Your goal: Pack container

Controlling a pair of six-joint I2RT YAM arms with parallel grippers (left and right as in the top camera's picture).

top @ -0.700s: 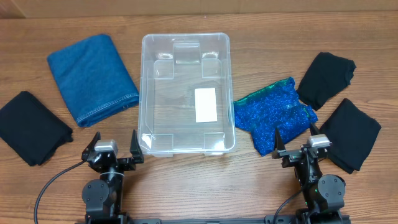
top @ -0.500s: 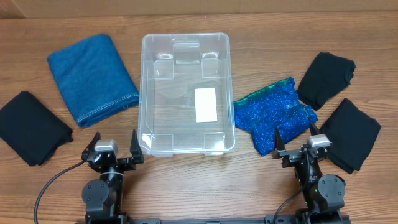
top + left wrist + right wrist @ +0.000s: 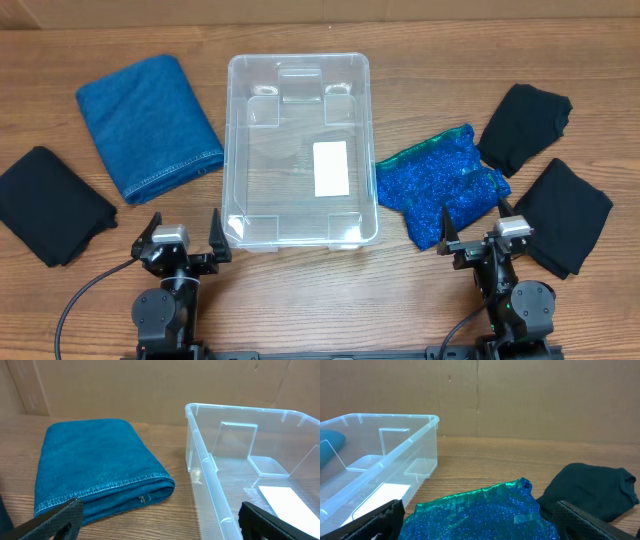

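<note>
The clear plastic container (image 3: pixel 238 140) stands empty in the middle of the table, a white label (image 3: pixel 330 168) on its bottom; it also shows in the left wrist view (image 3: pixel 210 477) and the right wrist view (image 3: pixel 415 445). A folded blue denim cloth (image 3: pixel 148 124) lies left of it, also seen in the left wrist view (image 3: pixel 90 467). A sparkly blue-green cloth (image 3: pixel 440 182) lies right of it, below my right gripper (image 3: pixel 480 522). My left gripper (image 3: pixel 182 240) and right gripper (image 3: pixel 482 238) are open and empty at the near edge.
A black cloth (image 3: pixel 50 205) lies at the far left. Two black cloths lie at the right, one further back (image 3: pixel 523 125) and one nearer (image 3: pixel 562 215). A cardboard wall (image 3: pixel 150 385) stands behind the table.
</note>
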